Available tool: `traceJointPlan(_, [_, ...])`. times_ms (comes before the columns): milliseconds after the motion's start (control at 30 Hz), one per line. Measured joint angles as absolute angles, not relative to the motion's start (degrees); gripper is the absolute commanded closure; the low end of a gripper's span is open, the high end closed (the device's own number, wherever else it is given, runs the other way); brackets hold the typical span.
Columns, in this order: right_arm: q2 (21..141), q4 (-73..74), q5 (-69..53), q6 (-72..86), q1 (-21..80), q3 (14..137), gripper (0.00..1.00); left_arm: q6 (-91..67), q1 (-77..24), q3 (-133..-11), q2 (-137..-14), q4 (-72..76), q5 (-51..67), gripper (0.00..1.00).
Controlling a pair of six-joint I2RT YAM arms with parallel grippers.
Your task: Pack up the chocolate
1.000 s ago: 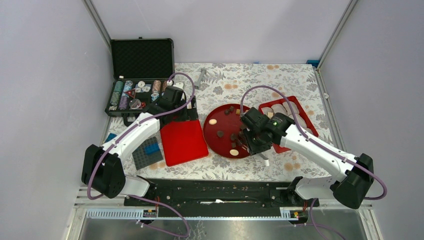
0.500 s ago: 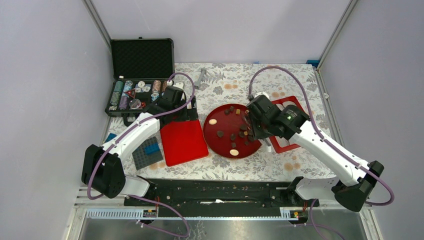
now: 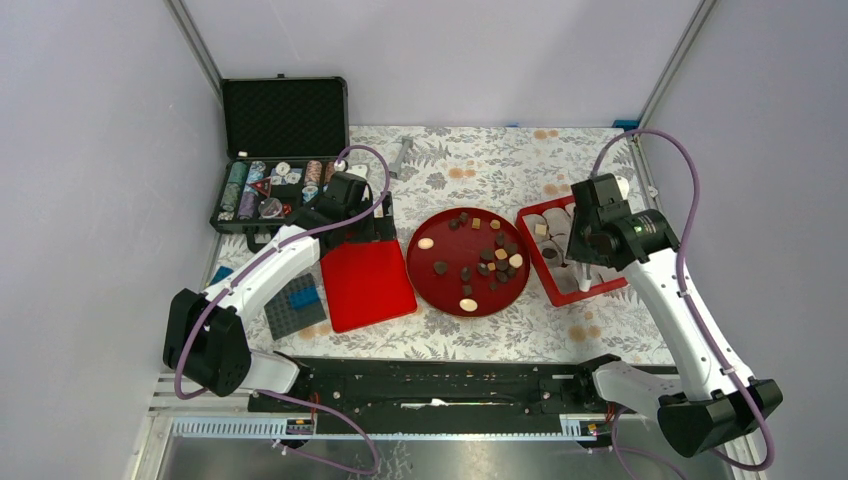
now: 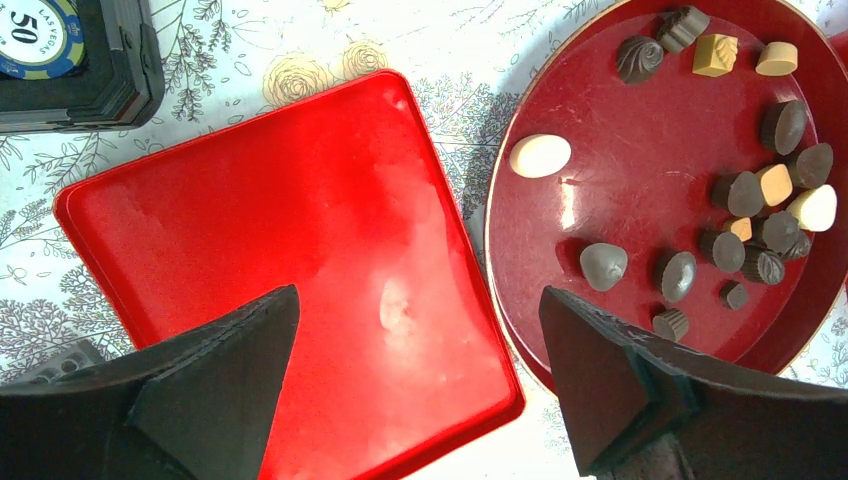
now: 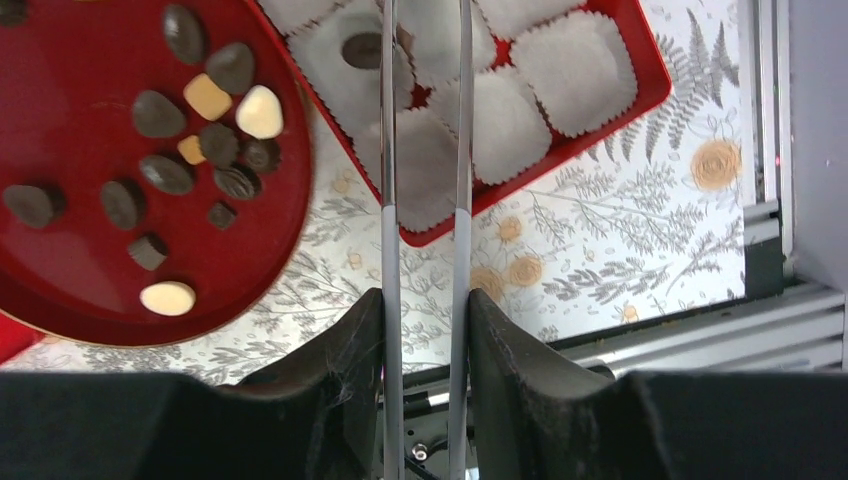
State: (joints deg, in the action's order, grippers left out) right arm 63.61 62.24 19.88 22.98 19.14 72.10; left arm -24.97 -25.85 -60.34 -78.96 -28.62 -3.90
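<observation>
Notably, your right wrist view cuts off the tips of the tongs (image 5: 388, 150) at its top edge, so you cannot tell whether they pinch anything. The right end effector (image 5: 425, 300) is clamped on those tongs. Its two black fingers press on the white handle ends, and the two thin arms run out side by side with a narrow gap between them. They reach over a red box (image 5: 560, 165) lined with white paper cups. One dark chocolate (image 5: 360, 50) sits in a cup near the top of that view, right at the left arm of the tongs. Whether it touches that arm or lies partly under it is unclear. From above, the right arm hides much of the box, and the tongs are hard to make out.

Most of the rest of the chocolate (image 3: 495, 258) lies on a round red plate (image 3: 445, 288) in the middle of the counter (image 3: 480, 165), just left of the box. It is mostly dark brown pieces bunched on the side nearest the box, with a few tan squares among them and cream ovals further out. These pieces lie to the left of the right end effector, apart from the tongs.

Your left end effector (image 4: 415, 330) is spread wide open above a square red lid (image 4: 300, 230) that lies flat just left of the plate. In its wrist view the plate's pieces sit to the right of the fingers, and the plate's right edge is cut off. A black case (image 4: 90, 70) holding a poker chip (image 4: 35, 30) marked 50 shows only partly in the top left corner. From above, the left arm covers part of the toy bricks (image 3: 298, 305).
</observation>
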Motion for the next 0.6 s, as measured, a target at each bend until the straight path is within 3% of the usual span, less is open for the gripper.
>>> traceJointPlan(600, [60.23, 71.50, 12.32, 26.70, 18.04, 67.46, 0.70, -23.29, -25.85, -60.38, -81.45, -29.15, -6.39, 0.01])
